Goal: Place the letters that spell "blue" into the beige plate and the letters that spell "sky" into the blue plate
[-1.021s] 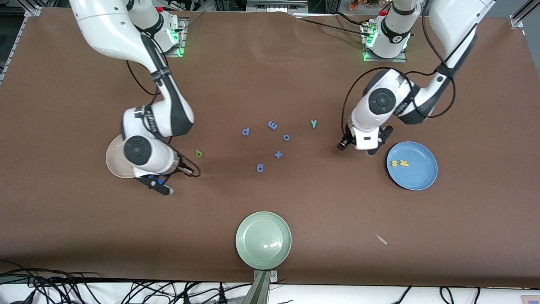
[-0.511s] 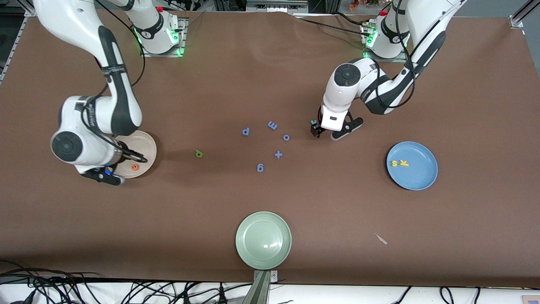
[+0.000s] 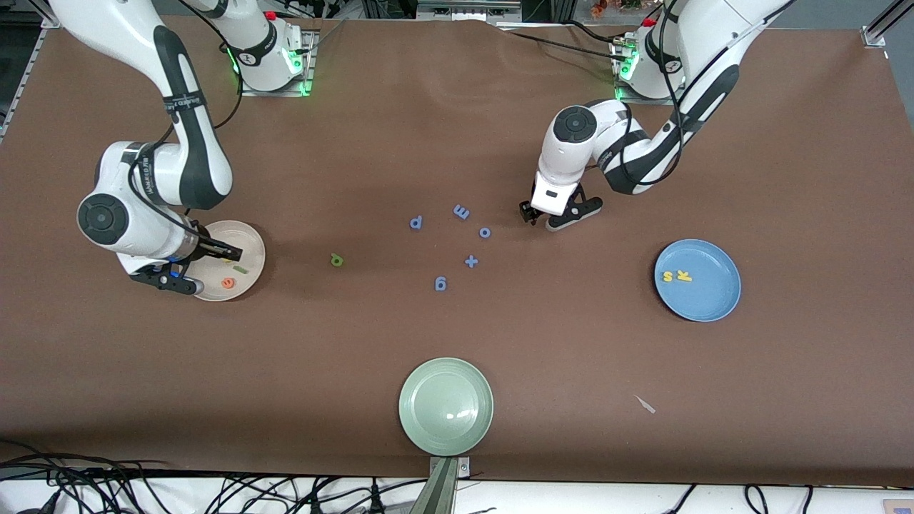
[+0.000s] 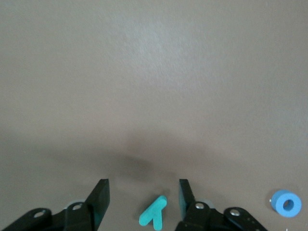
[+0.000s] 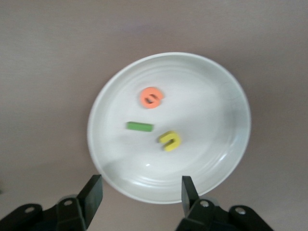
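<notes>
At the table's [image 3: 643, 442] near edge you have the pale green plate [image 3: 445, 406]. Toward the left arm's end, the blue plate [image 3: 697, 280] holds yellow s [image 3: 668, 277] and k [image 3: 684, 275]. Mid-table lie blue letters [image 3: 440, 284] and the green b [image 3: 337, 260]. The beige plate [image 5: 168, 126] carries orange e [image 5: 151, 97], green l [image 5: 140, 126] and yellow u [image 5: 170, 140]; your right gripper [image 5: 139, 190] hangs over its rim, fingers wide apart. Your left gripper [image 4: 142, 195] straddles the teal y [image 4: 154, 213], fingers spread, not touching it.
</notes>
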Available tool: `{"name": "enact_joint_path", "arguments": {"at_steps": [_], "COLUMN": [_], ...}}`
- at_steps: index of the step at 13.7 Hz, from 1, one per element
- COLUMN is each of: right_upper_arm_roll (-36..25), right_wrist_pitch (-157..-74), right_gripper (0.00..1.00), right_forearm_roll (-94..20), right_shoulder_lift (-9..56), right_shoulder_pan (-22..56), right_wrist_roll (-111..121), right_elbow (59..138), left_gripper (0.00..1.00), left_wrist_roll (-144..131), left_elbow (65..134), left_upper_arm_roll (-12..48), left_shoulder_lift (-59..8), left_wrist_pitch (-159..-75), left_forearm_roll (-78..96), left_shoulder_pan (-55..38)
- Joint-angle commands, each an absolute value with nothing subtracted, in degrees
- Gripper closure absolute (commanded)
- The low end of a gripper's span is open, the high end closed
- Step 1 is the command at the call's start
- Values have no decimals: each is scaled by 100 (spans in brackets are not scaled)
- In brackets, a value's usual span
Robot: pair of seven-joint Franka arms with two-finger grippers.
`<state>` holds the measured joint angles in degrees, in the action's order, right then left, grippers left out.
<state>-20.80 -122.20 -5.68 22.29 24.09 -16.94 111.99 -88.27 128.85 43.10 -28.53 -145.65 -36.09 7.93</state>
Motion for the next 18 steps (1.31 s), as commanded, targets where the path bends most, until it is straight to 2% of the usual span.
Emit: {"name": "enact_joint_path", "arguments": {"at_steps": [1,4,8,18], "right_upper_arm_roll": [-1549,-1179,-1143,-1187], "right_wrist_pitch": [-12216,-12768,-13280,-13350], "right_gripper": [25,25,25,25], "right_forearm_roll": [-816,-1536,-1538,-1213], "right_shoulder_lift": [2161,2495,2794,2839], "right_shoulder_pan": [2452,2539,3040,3059], "right_wrist_roll": [-2712,-3180,-3831,-3770], "right_elbow": [11163,11021,11004,11127], "left_gripper": [36,43,59,59], "left_wrist_roll": [-8798,-8798,-8798,-8868], "left_elbow": [12876,12876,12867,12814], "left_upper_arm_roll": [4342,4342,4324,4307], "left_shoulder_lift": [-2979,-2997,-3120,-3234], "left_wrist_pitch": [-14607,-14607,-14607,-14607], "left_forearm_roll": [-3806,-3806,-3999,-3999], "left_shoulder_pan": [677,650,659,545]}}
